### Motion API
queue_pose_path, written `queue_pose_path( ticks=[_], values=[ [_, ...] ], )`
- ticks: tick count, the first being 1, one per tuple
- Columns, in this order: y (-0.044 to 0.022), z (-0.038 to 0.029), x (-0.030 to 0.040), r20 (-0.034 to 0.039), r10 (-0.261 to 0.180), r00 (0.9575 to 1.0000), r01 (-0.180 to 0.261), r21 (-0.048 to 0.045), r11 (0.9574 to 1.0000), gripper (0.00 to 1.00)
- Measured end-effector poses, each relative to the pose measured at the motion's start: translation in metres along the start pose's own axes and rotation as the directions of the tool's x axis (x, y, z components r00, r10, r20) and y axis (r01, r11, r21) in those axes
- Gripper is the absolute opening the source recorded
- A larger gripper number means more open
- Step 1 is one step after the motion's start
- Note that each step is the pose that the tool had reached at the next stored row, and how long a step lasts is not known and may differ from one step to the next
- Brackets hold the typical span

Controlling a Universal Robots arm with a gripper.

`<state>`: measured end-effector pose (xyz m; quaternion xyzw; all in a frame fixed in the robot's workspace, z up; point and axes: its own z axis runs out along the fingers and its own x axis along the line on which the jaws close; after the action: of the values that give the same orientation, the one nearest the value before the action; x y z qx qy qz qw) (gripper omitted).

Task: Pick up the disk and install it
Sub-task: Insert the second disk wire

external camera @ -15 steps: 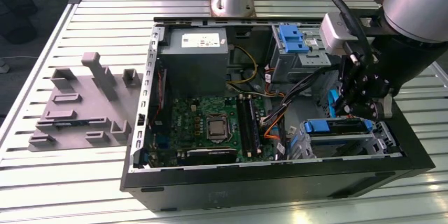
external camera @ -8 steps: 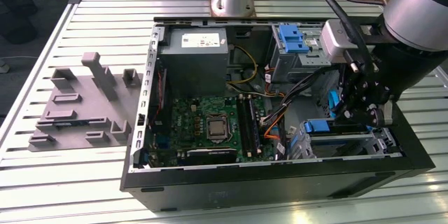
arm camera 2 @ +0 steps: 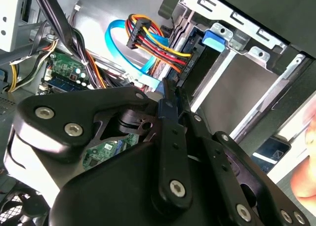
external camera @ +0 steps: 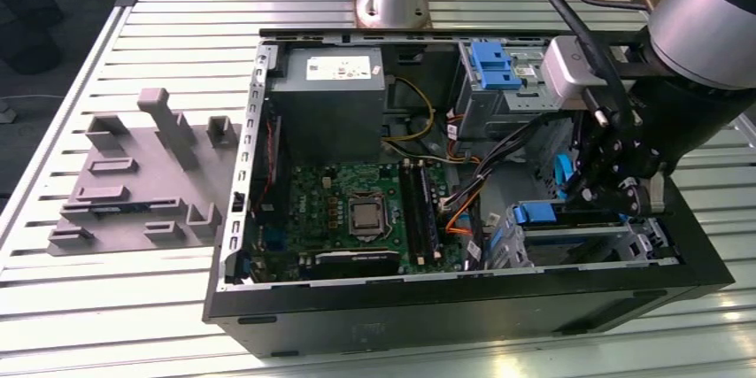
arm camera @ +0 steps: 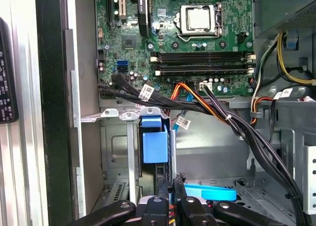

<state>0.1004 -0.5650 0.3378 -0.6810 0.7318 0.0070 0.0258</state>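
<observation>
the disk (arm camera: 154, 146) sits upright in its blue bracket, slotted into the metal drive cage (arm camera: 118, 152) at the lower corner of the open computer case (external camera: 473, 303); in the exterior view its blue tab (external camera: 537, 215) shows at the cage's top, toward that view's right. in the second wrist view the same blue tab (arm camera 2: 214, 38) peeks from the cage's opening.

my gripper (arm camera: 174, 199) hangs inside the case just beside the cage, near the disk's edge, with my fingers brought close together and nothing between them that i can see; i can't tell if they touch the bracket. a flat blue data cable (arm camera 2: 129, 58) and a bundle of coloured power wires (arm camera 2: 153, 43) run close by my fingers.

further out lies the green motherboard (external camera: 354, 210) with its processor socket (arm camera: 198, 18) and memory slots (arm camera: 202, 62). the grey power supply (external camera: 327, 95) sits at the case's far end, with a second blue bracket (external camera: 491, 64) standing beside it. outside the case, a grey fixture plate (external camera: 130, 179) rests on the slatted table (external camera: 119, 298).
</observation>
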Motion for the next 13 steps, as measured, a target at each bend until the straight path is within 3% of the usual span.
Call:
queue_pose_path(
  ticks=[13],
  values=[
    [-0.0031, 0.0026, 0.0022, -0.0001, 0.000, 1.0000, 0.000, 0.0000, 1.0000, 0.16]
  ],
)
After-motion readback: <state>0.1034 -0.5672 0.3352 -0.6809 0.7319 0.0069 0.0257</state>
